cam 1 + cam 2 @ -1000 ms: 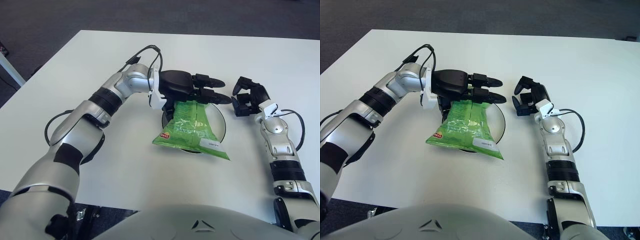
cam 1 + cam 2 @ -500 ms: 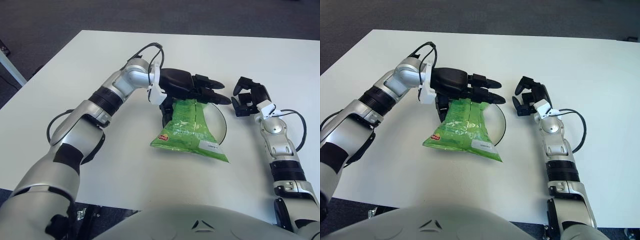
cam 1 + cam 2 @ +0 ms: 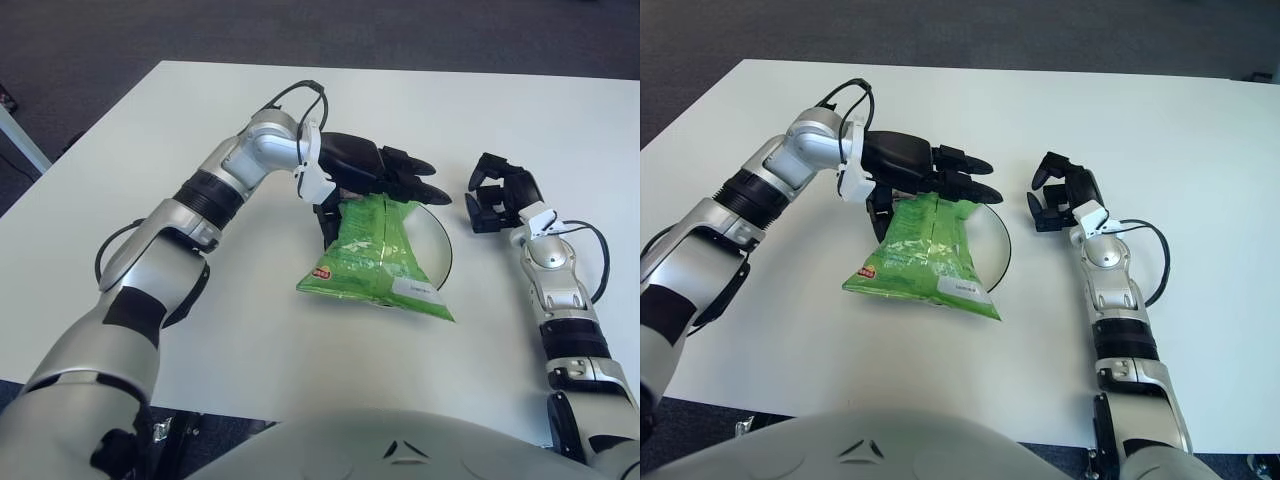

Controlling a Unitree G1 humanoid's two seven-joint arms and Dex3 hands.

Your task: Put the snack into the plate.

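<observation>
The green snack bag [image 3: 375,262] hangs tilted over the white plate [image 3: 443,250], and its lower edge reaches past the plate's near-left rim onto the table. My left hand [image 3: 378,176] is shut on the bag's top edge, with the fingers stretched over it and the thumb below. This hand is above the plate's far-left side. My right hand [image 3: 498,194] shows just right of the plate, fingers loosely bent and holding nothing.
The white table [image 3: 300,350] spreads all around the plate. Its near edge runs just above my torso. A dark carpeted floor [image 3: 300,25] lies beyond the far edge. A cable loops off my right forearm [image 3: 600,260].
My left hand has turned and drawn slightly left, pulling the snack bag with it. The bag's lower edge has slid to the left. The right hand has stayed in place.
</observation>
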